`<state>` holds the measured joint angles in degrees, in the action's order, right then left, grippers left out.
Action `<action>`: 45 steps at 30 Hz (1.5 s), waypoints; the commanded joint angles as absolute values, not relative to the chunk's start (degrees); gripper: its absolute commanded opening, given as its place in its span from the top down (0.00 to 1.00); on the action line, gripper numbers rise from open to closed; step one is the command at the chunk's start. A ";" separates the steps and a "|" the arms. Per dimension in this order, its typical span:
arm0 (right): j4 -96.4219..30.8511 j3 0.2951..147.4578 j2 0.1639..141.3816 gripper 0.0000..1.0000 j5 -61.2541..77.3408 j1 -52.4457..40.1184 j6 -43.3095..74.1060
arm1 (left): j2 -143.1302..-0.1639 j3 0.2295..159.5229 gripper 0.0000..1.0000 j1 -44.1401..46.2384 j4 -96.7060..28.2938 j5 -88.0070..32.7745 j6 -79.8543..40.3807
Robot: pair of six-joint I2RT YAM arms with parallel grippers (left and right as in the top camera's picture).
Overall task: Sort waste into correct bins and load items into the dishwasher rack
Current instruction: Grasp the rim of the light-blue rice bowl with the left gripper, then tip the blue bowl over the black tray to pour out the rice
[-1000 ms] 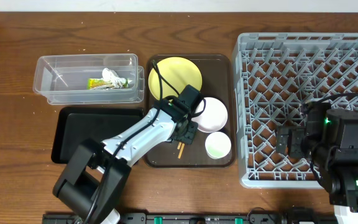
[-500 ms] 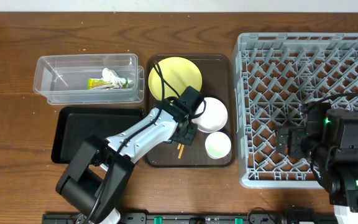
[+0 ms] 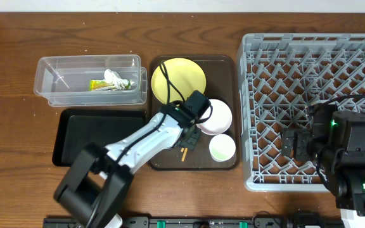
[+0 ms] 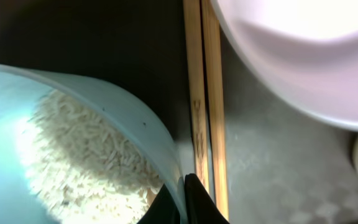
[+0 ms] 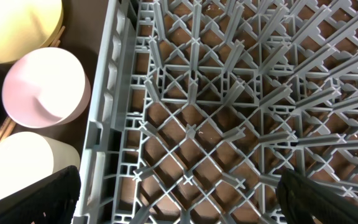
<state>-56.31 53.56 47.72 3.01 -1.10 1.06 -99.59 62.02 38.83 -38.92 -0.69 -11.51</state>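
Overhead, the left gripper [image 3: 192,135] reaches onto the dark brown tray [image 3: 228,66], below the yellow plate [image 3: 178,79] and beside the white bowl [image 3: 215,116]. Its wrist camera shows the fingers clamped on the rim of the light blue bowl [image 4: 17,106], which has rice grains [image 4: 86,155] inside and two chopsticks [image 4: 204,93] just beside it. The right gripper [image 5: 185,198] hangs, jaws wide apart, over the grey dishwasher rack [image 3: 315,63].

Wooden chopsticks [image 4: 205,93], smooth blue bowl [image 4: 123,118], grey plastic rack [image 5: 112,112].
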 commanded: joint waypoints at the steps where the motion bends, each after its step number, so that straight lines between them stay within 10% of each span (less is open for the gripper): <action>1: -56.40 54.70 47.53 0.01 3.27 -1.52 1.89 | -93.73 64.01 0.94 38.54 -39.44 -0.80 -10.07; 10: -56.40 54.70 47.53 0.01 3.27 -1.52 1.87 | -82.06 63.99 0.94 27.59 -44.07 -4.29 -11.16; 30: -56.40 54.70 47.53 0.01 3.27 -1.52 1.87 | -85.82 52.07 0.94 -16.64 -46.22 -72.44 11.29; 45: -56.60 54.70 47.53 0.01 3.27 -1.52 1.87 | -96.97 50.78 0.94 -25.71 -48.45 -90.02 8.93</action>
<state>-56.36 53.58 47.72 3.03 -1.10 1.06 -96.23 51.00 -25.21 -47.81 -84.95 10.24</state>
